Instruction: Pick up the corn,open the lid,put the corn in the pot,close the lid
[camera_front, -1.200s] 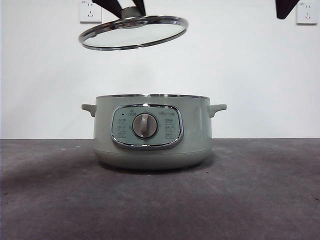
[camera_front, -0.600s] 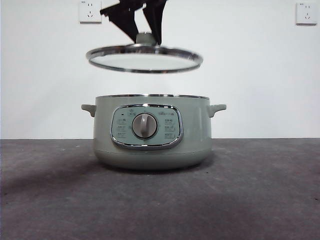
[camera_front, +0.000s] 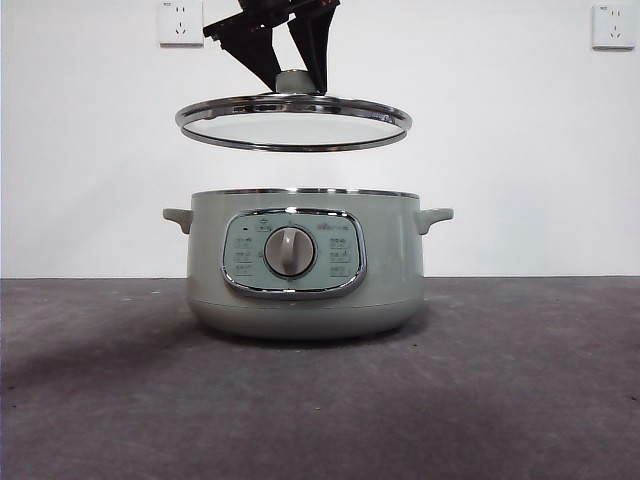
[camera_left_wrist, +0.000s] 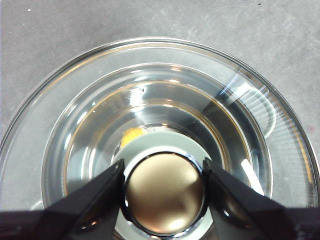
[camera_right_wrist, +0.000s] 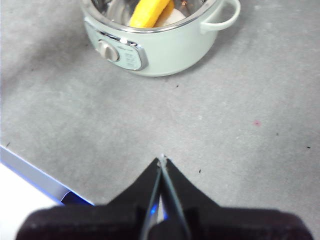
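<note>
Holding: the left gripper (camera_front: 292, 80) has its two black jaws clamped on the knob (camera_front: 291, 80) of the lid (camera_front: 293, 122), one jaw on each side of it
Lid: clear glass dome with a shiny steel rim, hanging in the air above the pot (camera_front: 305, 262), close to level, apart from the pot's rim with a clear gap between them in the front view
Lid from the left wrist: the knob's shiny cap (camera_left_wrist: 164, 193) sits between the jaws, and the glass (camera_left_wrist: 160, 125) spreads out around it with the pot's steel inside seen through it
Pot: pale sage-green cooker standing upright on the grey table (camera_front: 520, 400), its chrome-framed control panel (camera_front: 293, 253) and grey dial (camera_front: 290, 251) facing the front camera, a small handle (camera_front: 436, 217) at each side
Corn: the corn (camera_right_wrist: 148, 12) lies inside the open pot, yellow and leaning against the steel inner wall in the right wrist view; through the lid glass only a small yellow patch (camera_left_wrist: 132, 135) of it shows beside the knob
Right gripper: the right gripper (camera_right_wrist: 162, 162) has its jaws pressed together on nothing, over bare table, well apart from the pot
Wall: white, with a socket (camera_front: 180, 22) at each upper corner of the front view
</note>
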